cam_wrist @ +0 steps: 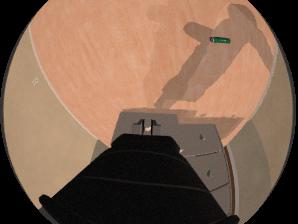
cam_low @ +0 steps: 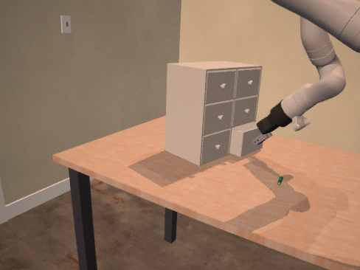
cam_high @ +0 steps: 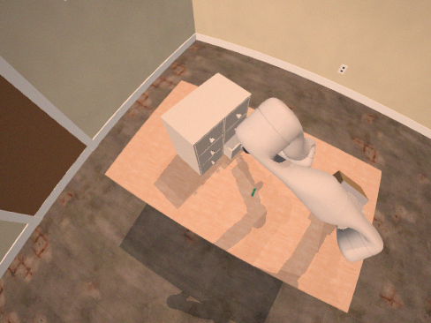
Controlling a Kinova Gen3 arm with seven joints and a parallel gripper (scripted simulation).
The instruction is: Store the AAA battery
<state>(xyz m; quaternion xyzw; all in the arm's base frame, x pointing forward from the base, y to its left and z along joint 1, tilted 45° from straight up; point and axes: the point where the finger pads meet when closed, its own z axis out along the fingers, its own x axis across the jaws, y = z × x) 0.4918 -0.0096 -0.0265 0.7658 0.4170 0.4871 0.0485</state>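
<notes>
On the table, green battery (cam_high: 253, 191) (cam_low: 280, 180) (cam_wrist: 220, 40), well apart from the pincer (cam_low: 262, 139) (cam_wrist: 147, 124).

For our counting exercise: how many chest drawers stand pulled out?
1: the drawer in the bottom row, right-hand column in the exterior view. The other five sit flush.

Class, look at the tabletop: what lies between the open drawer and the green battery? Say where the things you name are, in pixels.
Only shadow on the tabletop between the open drawer (cam_high: 231, 152) (cam_low: 239, 142) and the green battery (cam_high: 253, 191) (cam_low: 280, 180); the exterior view shows it.
</notes>
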